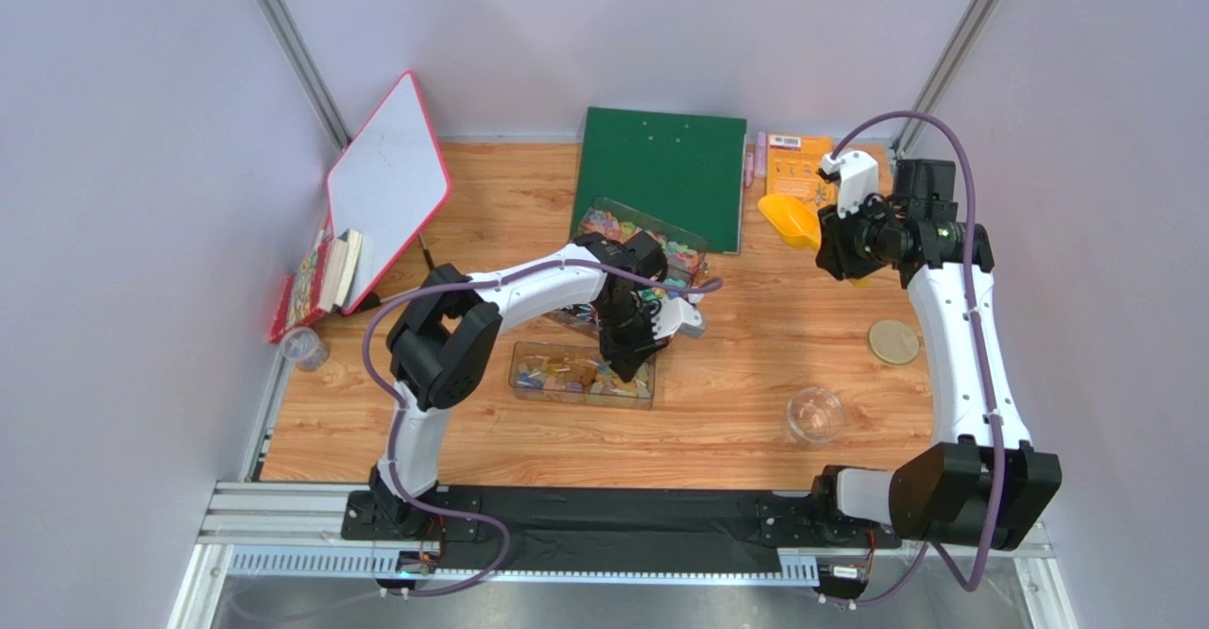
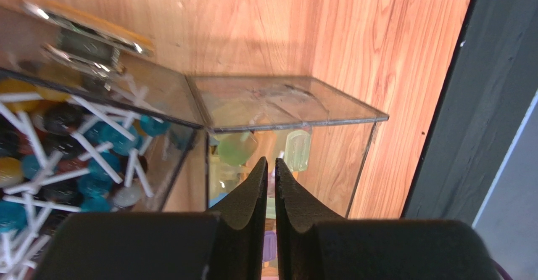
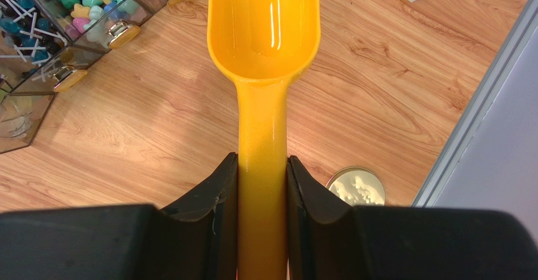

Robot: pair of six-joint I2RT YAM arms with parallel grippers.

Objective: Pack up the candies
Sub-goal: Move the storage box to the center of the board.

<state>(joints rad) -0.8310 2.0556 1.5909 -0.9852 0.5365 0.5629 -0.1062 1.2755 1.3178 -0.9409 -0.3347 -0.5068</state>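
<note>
The candies point(image 3: 88, 5), tiny pink, yellow and green sweets, fill a compartment of the back clear box point(image 1: 678, 250). My right gripper point(image 3: 262, 166) is shut on the handle of the yellow scoop point(image 3: 264, 28), held empty above the wood at the far right point(image 1: 789, 218). My left gripper point(image 2: 270, 161) hangs over the front clear box point(image 1: 528, 374), its jaws a narrow slit apart with nothing between them. Just beyond its tips the box's clear end wall stands beside a compartment of mixed sweets point(image 2: 237, 147).
Lollipops point(image 2: 63, 154) fill the neighbouring compartment. A clear jar point(image 1: 815, 414) and its round lid point(image 1: 894, 342) lie near the right arm. A green board point(image 1: 664, 176), an orange packet point(image 1: 799, 159), a whiteboard point(image 1: 386, 183) and a small cup point(image 1: 302, 349) line the back and left.
</note>
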